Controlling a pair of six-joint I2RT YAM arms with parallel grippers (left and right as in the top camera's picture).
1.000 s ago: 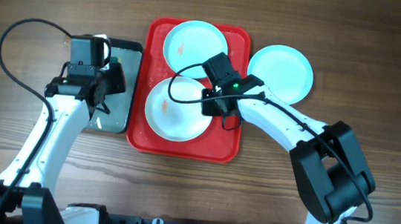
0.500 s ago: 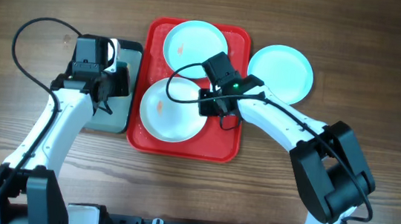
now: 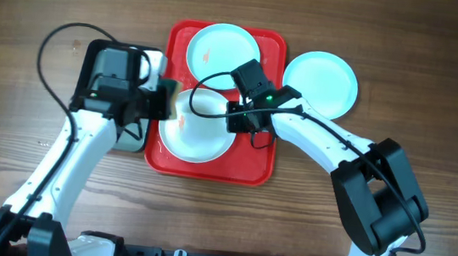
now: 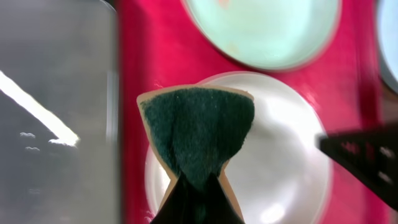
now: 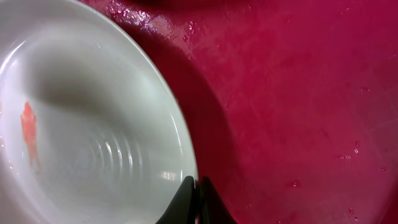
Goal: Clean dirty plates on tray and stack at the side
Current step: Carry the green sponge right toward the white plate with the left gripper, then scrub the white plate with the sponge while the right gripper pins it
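Observation:
The red tray (image 3: 255, 161) holds a light blue plate (image 3: 223, 51) with a reddish smudge at its far end and a white plate (image 3: 203, 134) nearer me. My right gripper (image 3: 238, 122) is shut on the white plate's right rim (image 5: 186, 155), and a red smear (image 5: 28, 127) shows inside it. Shut on a green sponge (image 4: 196, 134), my left gripper (image 4: 198, 183) hangs over the white plate's (image 4: 280, 162) left edge. Another light blue plate (image 3: 320, 82) lies on the table to the right of the tray.
A dark grey metal tray (image 4: 56, 93) lies against the red tray's left side, partly under my left arm (image 3: 82, 147). Black cables loop above both wrists. Bare wooden table (image 3: 439, 73) surrounds everything.
My left gripper has swung right with the sponge, from over the grey metal tray to the white plate's left edge. The right gripper has kept its hold on the rim.

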